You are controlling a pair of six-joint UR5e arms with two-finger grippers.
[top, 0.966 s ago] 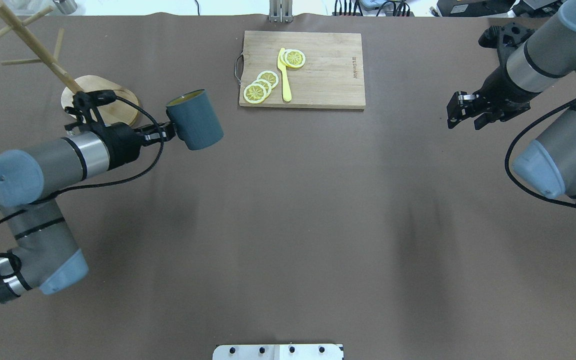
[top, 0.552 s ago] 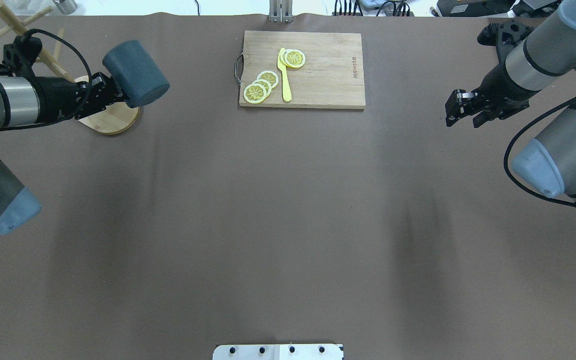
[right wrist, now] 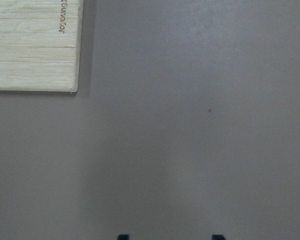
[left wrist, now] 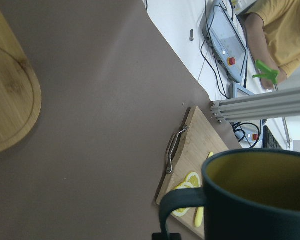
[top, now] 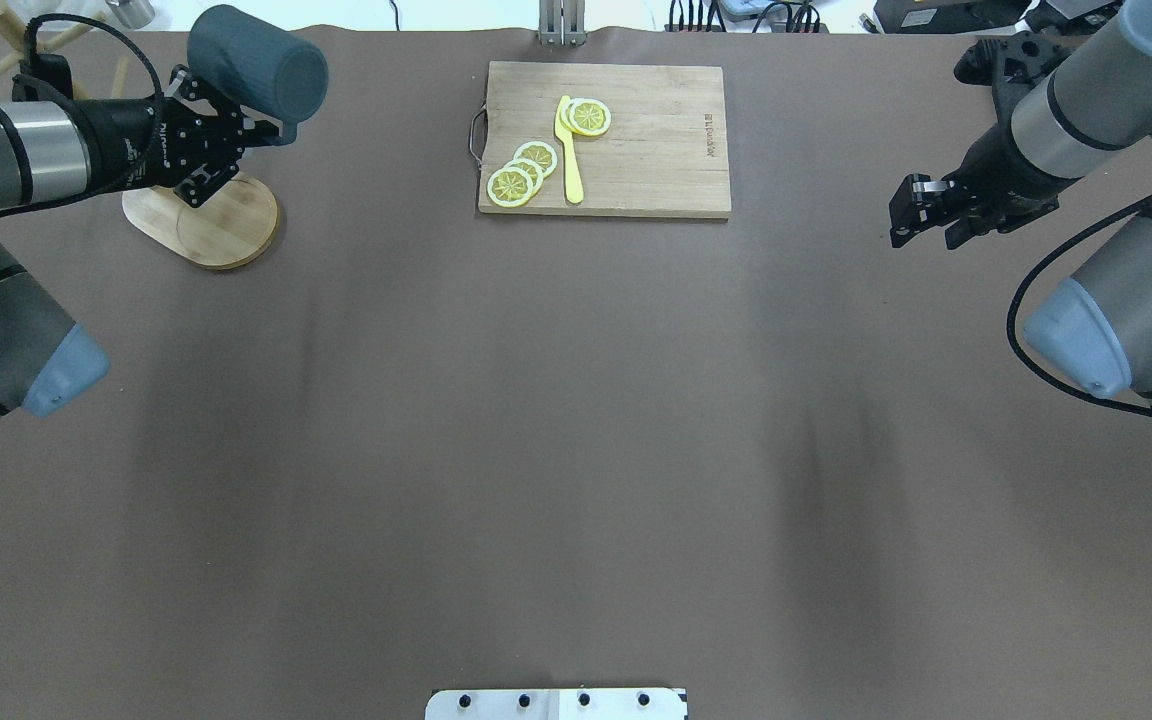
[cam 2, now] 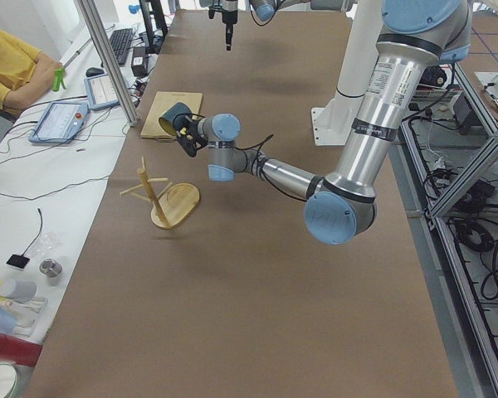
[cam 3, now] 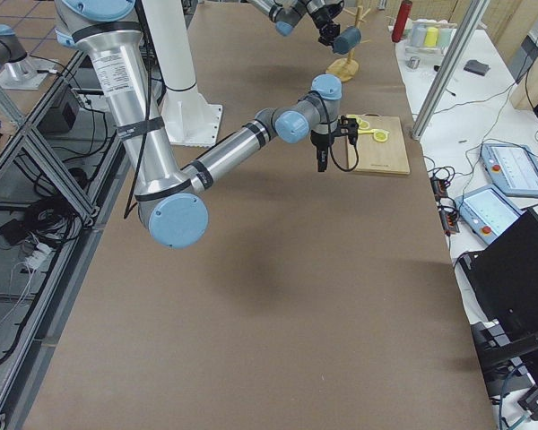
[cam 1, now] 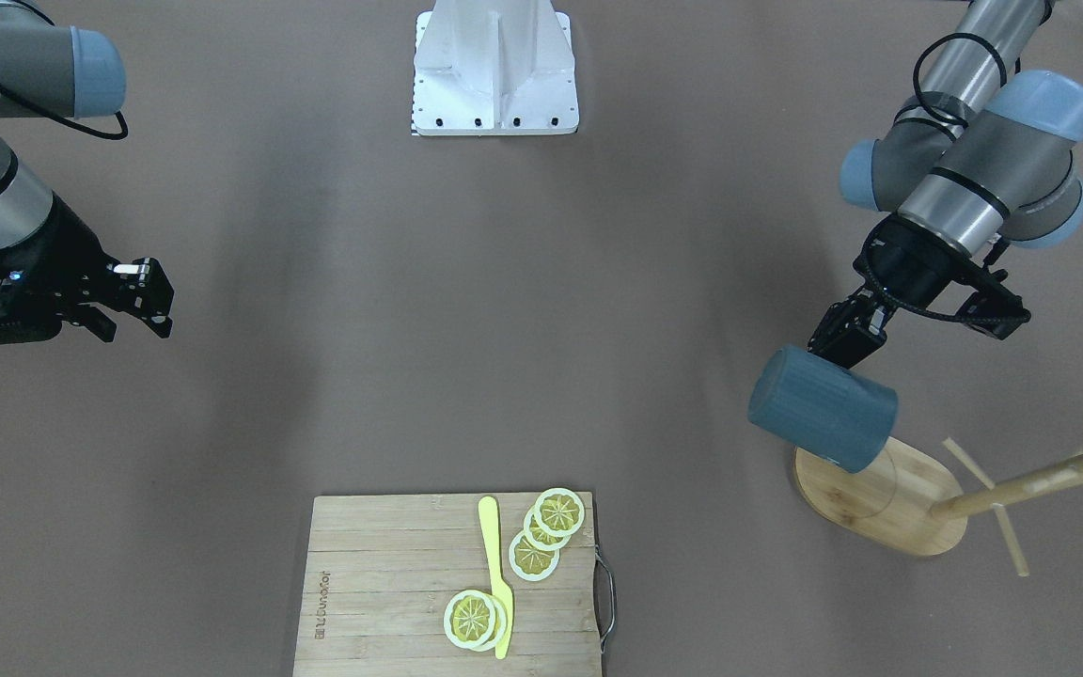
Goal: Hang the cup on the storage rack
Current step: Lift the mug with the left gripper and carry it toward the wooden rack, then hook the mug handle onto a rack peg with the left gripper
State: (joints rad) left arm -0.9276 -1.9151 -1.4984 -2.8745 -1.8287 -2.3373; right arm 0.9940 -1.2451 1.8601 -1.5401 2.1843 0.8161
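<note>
Left hand [cam 1: 844,340] clamped on cup [cam 1: 822,408] handle — cup aloft, tilted, near storage rack [cam 1: 880,508], right hand [cam 1: 151,296] parted, empty.

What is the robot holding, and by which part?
The left gripper holds the cup by its loop handle, in the air. The right gripper is open and empty.

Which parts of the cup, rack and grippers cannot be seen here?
- Storage rack top: cut off by the right edge in the front-facing view; cut off by the top edge overhead.
- Left gripper, its hold on the cup: hidden behind the cup in the front-facing view; cut by the wrist view's bottom edge.
</note>
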